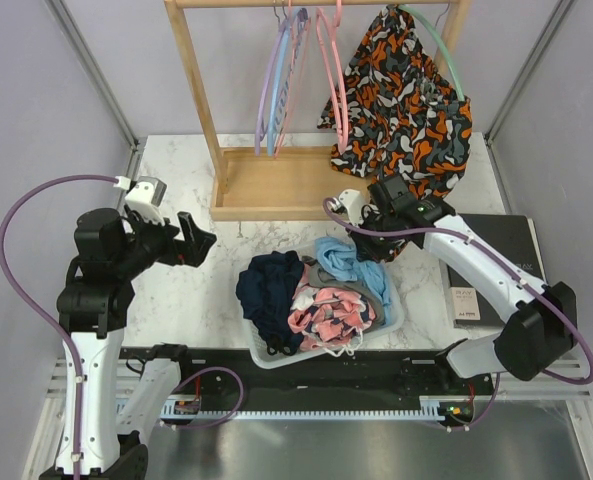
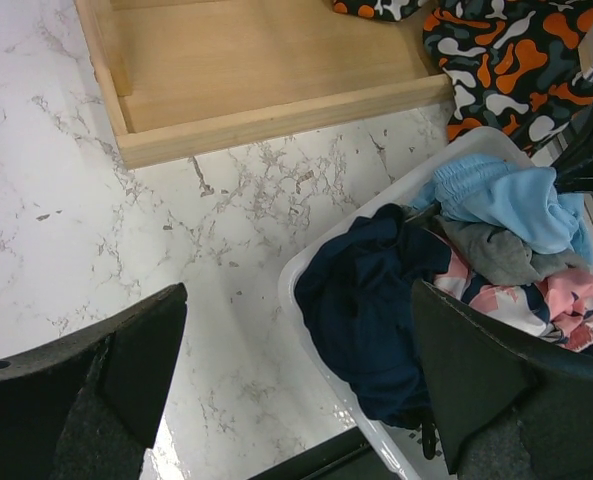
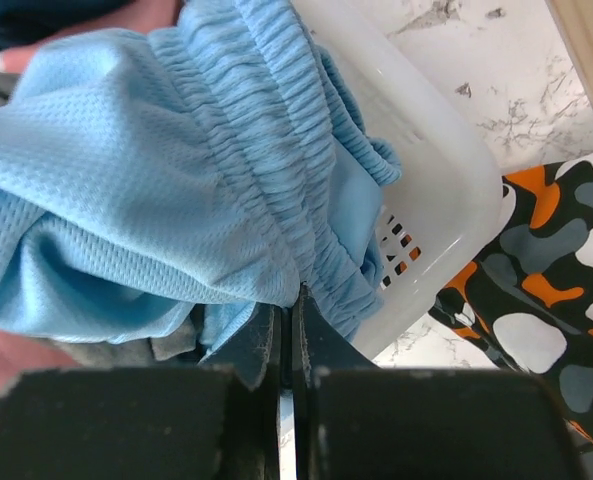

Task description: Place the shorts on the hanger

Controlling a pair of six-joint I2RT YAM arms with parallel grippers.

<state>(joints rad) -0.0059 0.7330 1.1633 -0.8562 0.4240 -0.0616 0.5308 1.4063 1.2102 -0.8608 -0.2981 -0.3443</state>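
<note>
The light blue shorts [image 1: 351,262] [image 2: 506,200] [image 3: 176,150] lie on top of the clothes in the white basket [image 1: 396,318], at its far right corner. My right gripper [image 1: 369,245] [image 3: 296,295] is shut, its tips pinching the gathered waistband at the basket's edge. The pink hanger [image 1: 333,70] hangs by its hook from the wooden rack's top bar, well behind the basket. To the left of the basket my left gripper [image 1: 198,240] [image 2: 298,300] hovers open over the marble table, with nothing between its fingers.
The wooden rack [image 1: 276,185] stands at the back with lilac and blue hangers [image 1: 276,80] and an orange-black-white garment [image 1: 406,100] on a mint hanger [image 1: 446,50]. Navy clothing [image 1: 271,290] and a pink striped garment [image 1: 326,310] fill the basket. A black box [image 1: 496,270] lies at the right.
</note>
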